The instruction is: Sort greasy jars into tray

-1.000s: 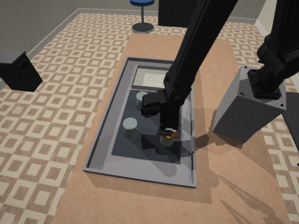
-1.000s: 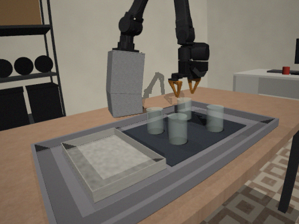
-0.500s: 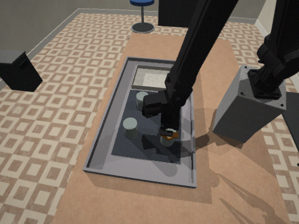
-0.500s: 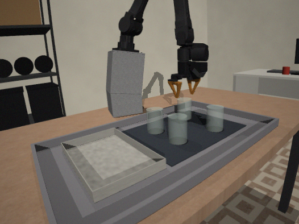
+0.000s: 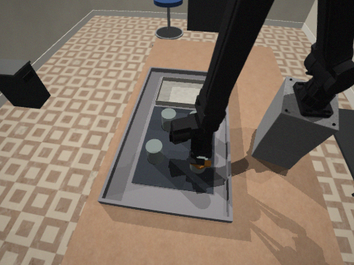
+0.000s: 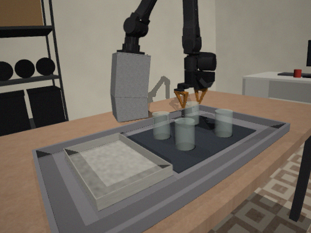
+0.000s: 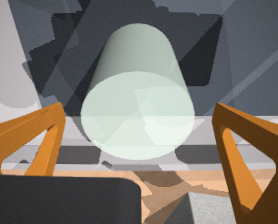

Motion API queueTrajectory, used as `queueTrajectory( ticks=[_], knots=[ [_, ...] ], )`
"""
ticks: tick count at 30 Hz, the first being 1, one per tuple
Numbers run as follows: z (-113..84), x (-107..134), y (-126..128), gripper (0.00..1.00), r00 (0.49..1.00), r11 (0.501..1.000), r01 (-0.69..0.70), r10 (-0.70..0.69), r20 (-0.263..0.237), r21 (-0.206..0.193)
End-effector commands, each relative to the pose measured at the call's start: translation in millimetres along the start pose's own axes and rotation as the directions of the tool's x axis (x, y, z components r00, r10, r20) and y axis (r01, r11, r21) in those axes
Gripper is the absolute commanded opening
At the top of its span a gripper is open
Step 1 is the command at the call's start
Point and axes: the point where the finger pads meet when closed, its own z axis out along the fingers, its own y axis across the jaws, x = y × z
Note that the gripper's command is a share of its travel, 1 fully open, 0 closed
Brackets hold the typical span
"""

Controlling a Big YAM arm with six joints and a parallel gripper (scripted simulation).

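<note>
We are at the approach step: our claw (image 5: 200,163) (image 6: 192,104) (image 7: 138,111) is spread wide, released, above 1 jar (image 5: 197,169) (image 6: 192,113) (image 7: 137,110) near the mat's edge on the arm-base side. All 4 jars stand on the mat (image 5: 168,179) (image 6: 207,149) (image 7: 245,75), none in the tray (image 5: 159,103) (image 6: 134,187) beyond its far edge in the top view. Next we should lower straight, straddling the glass, then squeeze gently and watch for slip. Its fingertips seem just clear of the glass, though the exterior view leaves that uncertain.
</note>
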Motion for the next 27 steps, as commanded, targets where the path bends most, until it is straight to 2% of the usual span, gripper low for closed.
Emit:
queueTrajectory(
  ticks=[1,7,12,13,24,25,27],
  knots=[
    [6.2,-7,6,1.0,1.0,1.0,0.004,-0.004,0.02,-0.004],
    [18.2,-8,7,1.0,1.0,1.0,0.004,-0.004,0.02,-0.004],
    [18.2,-8,7,1.0,1.0,1.0,0.004,-0.004,0.02,-0.004],
    [18.2,-8,7,0.7,1.0,1.0,0.004,-0.004,0.02,-0.004],
    [18.2,-8,7,0.7,1.0,1.0,0.004,-0.004,0.02,-0.004],
    [18.2,-8,7,0.0,1.0,1.0,0.004,-0.004,0.02,-0.004],
    [18.2,-8,7,0.0,1.0,1.0,0.004,-0.004,0.02,-0.004]
  ],
)
